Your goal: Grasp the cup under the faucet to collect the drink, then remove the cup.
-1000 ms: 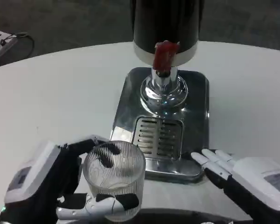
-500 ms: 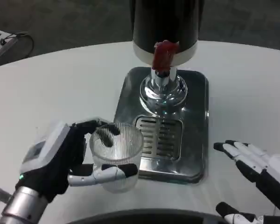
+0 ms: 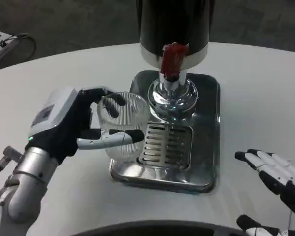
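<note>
My left hand wraps one ribbed clear cup, thumb across its front and the other fingers behind the rim, holding it over the left edge of the steel drip tray, beside the slotted grate. The cup looks empty, though I cannot be sure. My right hand hangs off the tray's right side with fingers spread apart, gripping nothing.

By my reading, the step in hand is bringing the cup in: it sits left of and slightly nearer than the chrome faucet, not yet under it. The next move calls for sliding the cup right and back until its mouth lines up below the spout, then working the red lever, most likely with my free right hand.

Counted: one cup, one black dispenser, one faucet, one lever, one tray, on one white table.
</note>
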Motion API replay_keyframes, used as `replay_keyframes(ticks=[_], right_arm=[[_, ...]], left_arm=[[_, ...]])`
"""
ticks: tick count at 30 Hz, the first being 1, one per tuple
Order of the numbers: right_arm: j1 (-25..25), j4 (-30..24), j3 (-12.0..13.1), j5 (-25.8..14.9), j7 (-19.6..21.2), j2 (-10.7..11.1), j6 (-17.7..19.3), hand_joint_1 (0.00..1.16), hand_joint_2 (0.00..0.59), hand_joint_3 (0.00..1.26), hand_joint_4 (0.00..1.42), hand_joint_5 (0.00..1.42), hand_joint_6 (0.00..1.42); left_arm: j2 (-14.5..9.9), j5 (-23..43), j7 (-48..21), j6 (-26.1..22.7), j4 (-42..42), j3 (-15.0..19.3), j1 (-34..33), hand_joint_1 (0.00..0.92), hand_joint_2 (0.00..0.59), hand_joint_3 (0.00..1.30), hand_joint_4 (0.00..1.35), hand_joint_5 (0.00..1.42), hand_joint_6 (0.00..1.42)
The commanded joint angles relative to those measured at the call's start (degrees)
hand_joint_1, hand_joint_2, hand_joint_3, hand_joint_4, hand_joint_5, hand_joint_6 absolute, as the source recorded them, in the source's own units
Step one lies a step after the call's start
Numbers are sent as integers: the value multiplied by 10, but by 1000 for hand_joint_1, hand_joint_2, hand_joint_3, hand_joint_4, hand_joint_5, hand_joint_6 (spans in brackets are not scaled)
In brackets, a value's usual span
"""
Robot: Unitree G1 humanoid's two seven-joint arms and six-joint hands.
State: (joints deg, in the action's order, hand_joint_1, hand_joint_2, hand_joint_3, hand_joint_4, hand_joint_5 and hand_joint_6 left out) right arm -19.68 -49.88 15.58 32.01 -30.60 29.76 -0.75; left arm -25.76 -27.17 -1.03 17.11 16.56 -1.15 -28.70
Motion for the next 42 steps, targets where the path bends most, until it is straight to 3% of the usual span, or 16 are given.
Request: replay_keyframes(ticks=[1, 12, 20, 29, 33, 38, 42], right_arm=[[-13, 0, 16, -13, 5, 4, 13, 387, 406, 43, 0, 0, 47], [-25, 1, 40, -28, 4, 10, 23, 387, 406, 43, 0, 0, 47], [-29, 2, 41, -26, 5, 8, 25, 387, 406, 44, 0, 0, 56], [-28, 1, 38, -27, 3, 9, 23, 388, 406, 45, 0, 0, 62], [-26, 1, 38, -27, 3, 8, 22, 383, 410, 45, 0, 0, 64], [-20, 4, 33, -26, 3, 8, 21, 383, 408, 50, 0, 0, 64], [-13, 8, 29, -30, 1, 8, 16, 384, 407, 53, 0, 0, 65]], left_arm=[[10, -16, 25, -12, 34, -23, -39, 458, 0, 1058, 1163, 1364, 1424], [39, -44, 69, 0, 168, -89, -118, 458, 0, 1058, 1155, 1351, 1424], [35, -51, 64, 10, 190, -117, -147, 448, 0, 979, 1051, 1262, 1418], [26, -52, 45, 15, 191, -134, -153, 382, 5, 790, 832, 1090, 1363], [19, -49, 37, 11, 187, -135, -152, 251, 30, 616, 659, 969, 1261], [11, -45, 31, 12, 184, -132, -150, 178, 15, 487, 516, 840, 1171], [7, -41, 30, 13, 182, -130, -150, 116, 7, 304, 291, 602, 915]])
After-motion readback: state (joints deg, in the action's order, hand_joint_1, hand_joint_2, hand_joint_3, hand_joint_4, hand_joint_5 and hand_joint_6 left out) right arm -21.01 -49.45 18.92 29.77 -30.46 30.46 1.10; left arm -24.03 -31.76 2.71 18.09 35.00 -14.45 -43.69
